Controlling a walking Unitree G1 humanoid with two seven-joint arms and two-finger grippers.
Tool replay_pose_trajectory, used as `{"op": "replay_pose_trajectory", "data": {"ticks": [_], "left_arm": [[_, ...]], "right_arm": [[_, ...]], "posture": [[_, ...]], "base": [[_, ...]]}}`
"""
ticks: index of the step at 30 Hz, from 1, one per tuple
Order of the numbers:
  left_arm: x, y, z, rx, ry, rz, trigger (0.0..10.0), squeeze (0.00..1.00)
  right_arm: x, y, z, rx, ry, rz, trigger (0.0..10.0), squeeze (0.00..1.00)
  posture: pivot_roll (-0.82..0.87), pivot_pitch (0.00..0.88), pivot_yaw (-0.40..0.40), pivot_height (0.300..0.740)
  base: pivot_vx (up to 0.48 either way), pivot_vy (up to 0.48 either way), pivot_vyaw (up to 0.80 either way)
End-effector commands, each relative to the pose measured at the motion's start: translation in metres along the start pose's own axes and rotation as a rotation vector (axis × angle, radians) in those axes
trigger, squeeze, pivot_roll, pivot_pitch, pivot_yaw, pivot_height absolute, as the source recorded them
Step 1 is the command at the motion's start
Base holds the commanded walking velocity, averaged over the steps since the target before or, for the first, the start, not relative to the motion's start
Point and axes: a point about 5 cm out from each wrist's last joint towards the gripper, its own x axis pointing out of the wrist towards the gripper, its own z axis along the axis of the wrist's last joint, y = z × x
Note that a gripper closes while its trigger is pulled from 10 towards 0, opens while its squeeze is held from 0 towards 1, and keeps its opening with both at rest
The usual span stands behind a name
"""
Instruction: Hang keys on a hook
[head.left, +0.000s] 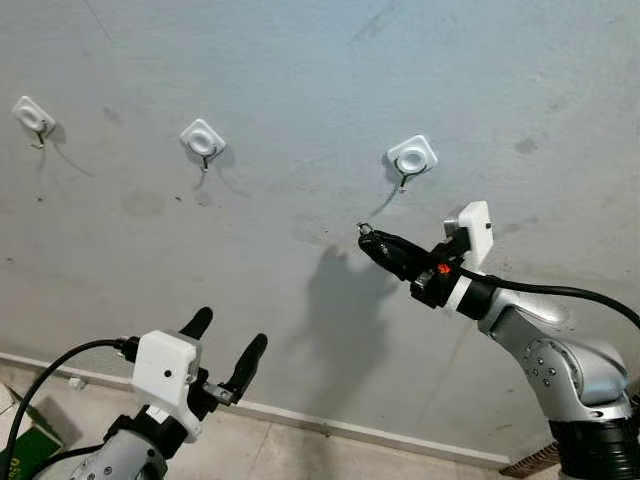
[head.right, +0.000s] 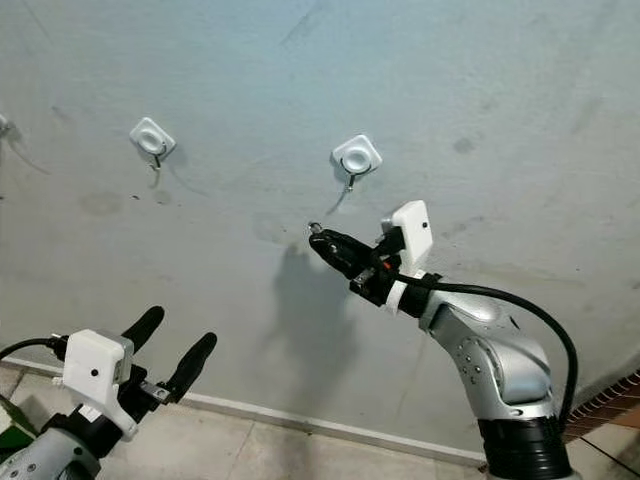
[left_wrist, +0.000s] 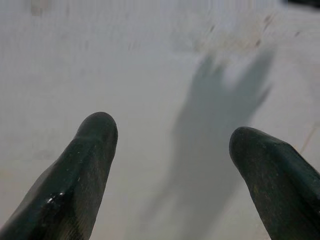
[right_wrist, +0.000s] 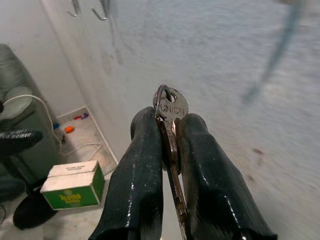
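one key (right_wrist: 172, 107) | pinched between right pincer (right_wrist: 170, 130) fingers | head protruding

The wall (head.left: 300, 80) is matt grey plaster, rough and mottled with darker stains and scuffs. Three hooks (head.left: 411, 157) on it have glossy white plastic bases with thin bent metal wire below. The key (right_wrist: 171, 107) is shiny silver metal with stamped letters, on a thin metal ring. The right gripper (right_wrist: 170, 145) pinches it between glossy black fingers, smooth like rubber or plastic. The left gripper (head.left: 225, 345) has fingers (left_wrist: 82, 165) of the same black, faintly textured. Both arms are brushed silver metal with matt white plastic housings. Near left, a box (right_wrist: 74, 186) looks like green and white printed cardboard.
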Motion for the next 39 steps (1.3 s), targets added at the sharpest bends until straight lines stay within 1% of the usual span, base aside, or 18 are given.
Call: {"op": "replay_pose_trajectory", "data": {"ticks": [1,3,4,5,6,7,11,12,13,14,16,19,24,28,30,31,36,39], "left_arm": [[0.005,-0.006,0.013,-0.002,-0.044,-0.090,10.0,0.00],[0.009,-0.009,0.019,-0.033,-0.065,-0.133,10.0,0.00],[0.009,-0.009,0.019,-0.033,-0.065,-0.133,10.0,0.00],[0.011,-0.012,0.022,-0.062,-0.071,-0.153,10.0,0.00],[0.015,-0.016,0.026,-0.100,-0.080,-0.196,10.0,0.00],[0.016,-0.019,0.028,-0.110,-0.087,-0.210,10.0,0.00],[0.016,-0.026,0.032,-0.122,-0.097,-0.268,10.0,0.00],[0.016,-0.030,0.034,-0.137,-0.100,-0.292,10.0,0.00],[0.016,-0.030,0.034,-0.137,-0.100,-0.292,10.0,0.00],[0.015,-0.034,0.036,-0.114,-0.103,-0.319,10.0,0.00],[0.017,-0.035,0.038,-0.099,-0.113,-0.321,10.0,0.00],[0.021,-0.033,0.041,-0.114,-0.121,-0.303,10.0,0.00],[0.022,-0.031,0.040,-0.119,-0.116,-0.299,10.0,0.00],[0.021,-0.034,0.040,-0.116,-0.108,-0.310,10.0,0.00],[0.021,-0.033,0.040,-0.114,-0.106,-0.313,10.0,0.00],[0.021,-0.033,0.040,-0.112,-0.104,-0.315,10.0,0.00],[0.021,-0.031,0.039,-0.107,-0.093,-0.326,10.0,0.00],[0.021,-0.031,0.038,-0.098,-0.086,-0.333,10.0,0.00]], "right_arm": [[0.003,-0.001,0.009,-0.028,-0.024,0.011,10.0,0.00],[0.003,-0.002,0.013,-0.034,-0.028,0.013,10.0,0.00],[0.003,-0.002,0.013,-0.034,-0.028,0.013,10.0,0.00],[0.003,-0.003,0.014,-0.036,-0.029,0.014,10.0,0.00],[0.003,-0.005,0.018,-0.047,-0.028,0.017,10.0,0.00],[0.003,-0.006,0.019,-0.053,-0.027,0.018,10.0,0.00],[0.003,-0.010,0.024,-0.070,-0.025,0.014,10.0,0.00],[0.003,-0.012,0.026,-0.079,-0.025,0.009,10.0,0.00],[0.003,-0.012,0.026,-0.079,-0.025,0.009,10.0,0.00],[0.003,-0.015,0.027,-0.086,-0.026,-0.003,10.0,0.00],[0.003,-0.018,0.028,-0.087,-0.029,-0.014,10.0,0.00],[0.002,-0.020,0.028,-0.087,-0.028,-0.017,10.0,0.00],[-0.002,-0.023,0.032,-0.086,-0.042,-0.021,10.0,0.00],[-0.017,-0.030,0.040,-0.058,-0.053,-0.022,10.0,0.00],[-0.020,-0.031,0.040,-0.053,-0.051,-0.022,10.0,0.00],[-0.025,-0.031,0.040,-0.049,-0.051,-0.024,10.0,0.00],[-0.035,-0.029,0.043,-0.030,-0.072,-0.025,10.0,0.00],[-0.036,-0.029,0.042,-0.032,-0.068,-0.026,10.0,0.00]], "posture": [[0.07,0.000,-0.004,0.740],[0.07,0.000,-0.015,0.740],[0.07,0.000,-0.015,0.740],[0.07,0.000,-0.015,0.740],[0.06,0.000,-0.019,0.740],[0.06,0.000,-0.020,0.740],[0.05,0.001,-0.023,0.740],[0.05,0.006,-0.024,0.740],[0.05,0.006,-0.024,0.740],[0.05,0.006,-0.024,0.740],[0.05,0.006,-0.026,0.740],[0.05,0.002,-0.028,0.740],[0.04,0.001,-0.028,0.740],[0.04,0.005,-0.019,0.740],[0.04,0.008,-0.014,0.740],[0.04,0.010,-0.009,0.740],[0.03,0.018,0.004,0.740],[0.03,0.018,0.007,0.740]], "base": [[0.000,0.000,0.00],[0.000,0.000,0.00],[0.000,0.000,0.00],[0.000,0.000,0.00],[0.000,0.000,0.00],[0.000,0.000,0.00],[0.000,0.000,0.00],[0.000,0.000,0.00],[0.000,0.000,0.00],[0.000,0.000,0.00],[0.000,0.000,0.00],[0.000,0.000,0.00],[0.000,0.000,0.00],[0.000,0.000,0.00],[0.000,0.000,0.00],[0.000,0.000,0.00],[0.000,0.000,0.00],[0.000,0.000,0.00]]}}
